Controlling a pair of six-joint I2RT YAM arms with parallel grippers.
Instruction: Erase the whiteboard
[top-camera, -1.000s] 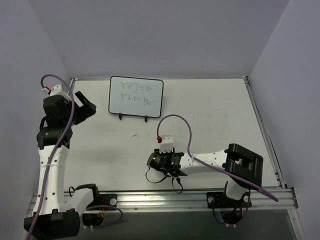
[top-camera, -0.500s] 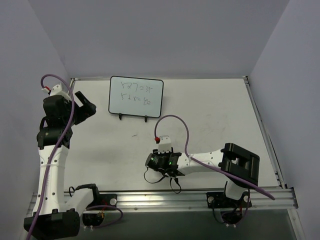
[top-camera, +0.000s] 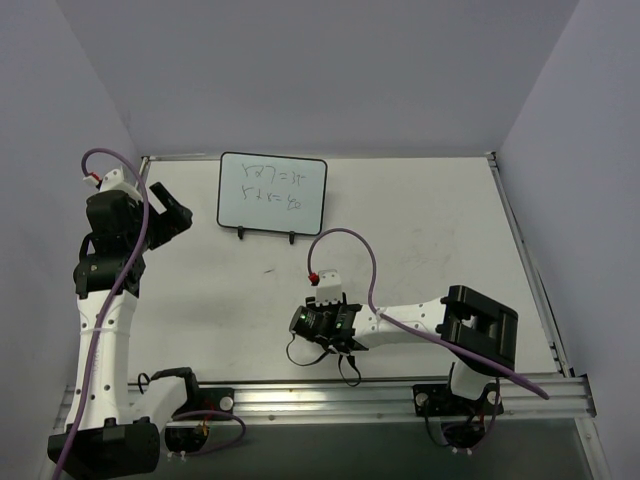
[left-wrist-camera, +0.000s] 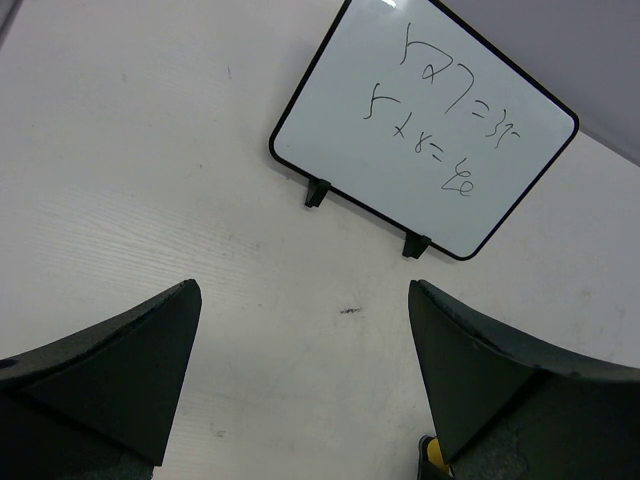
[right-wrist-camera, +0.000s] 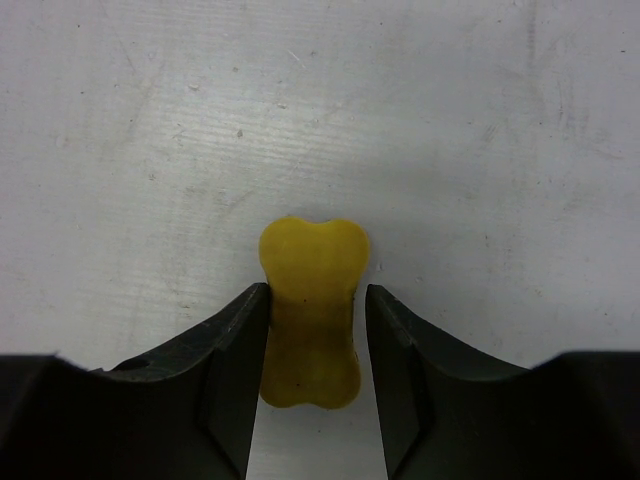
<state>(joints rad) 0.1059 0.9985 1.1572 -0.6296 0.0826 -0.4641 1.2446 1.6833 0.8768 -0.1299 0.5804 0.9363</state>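
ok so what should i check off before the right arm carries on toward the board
1. yellow eraser gripped by the right claw: not yet, it lies between the open fingers.
2. eraser lifted clear of the table: not yet.
3. whiteboard standing on its two feet: ok.
4. marks there to wipe: ok, two lines of dark handwriting.
5. left claw out of the way: ok, open, empty, off to the left of the board and apart from it.

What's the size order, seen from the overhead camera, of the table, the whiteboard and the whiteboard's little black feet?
1. table
2. whiteboard
3. feet: the smallest, and the two look alike.
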